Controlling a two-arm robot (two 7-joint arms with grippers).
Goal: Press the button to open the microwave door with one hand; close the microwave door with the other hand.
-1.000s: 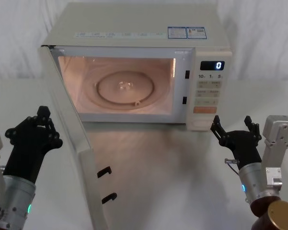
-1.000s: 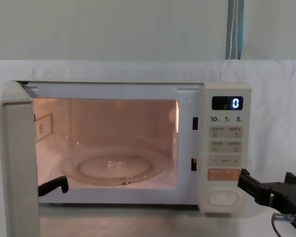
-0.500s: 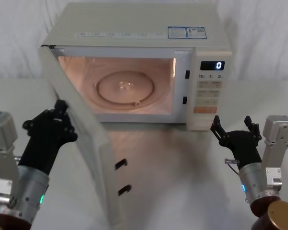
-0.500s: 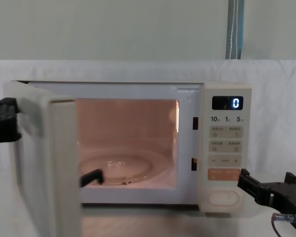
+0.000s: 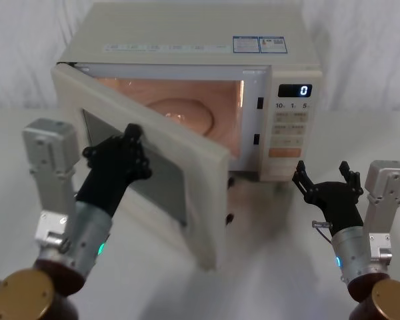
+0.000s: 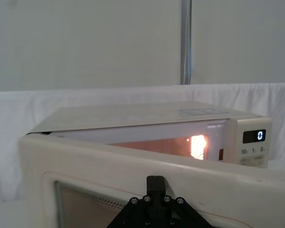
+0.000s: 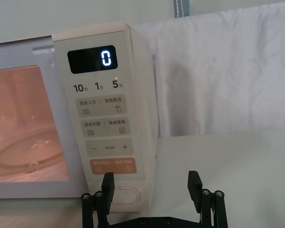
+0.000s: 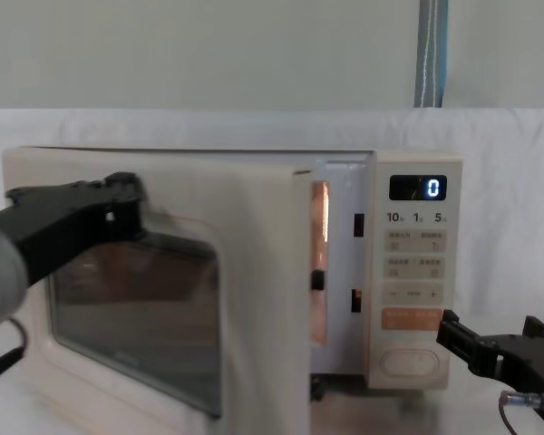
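Now the left gripper [image 5: 130, 143] is pressing against the half-shut microwave door [image 5: 153, 137], its fingers' spread unclear; the right gripper [image 5: 325, 180], fingers apart, is hovering just beside the button [image 7: 125, 195], display [image 7: 91, 59] reading "0".

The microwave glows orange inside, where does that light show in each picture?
Head view: warm orange glow fills the cavity behind the half-shut microwave door. Chest view: it shows as a thin bright strip past the door's edge. Left wrist view: a glaring spot above the door's top. Right wrist view: soft pink beside the control panel.
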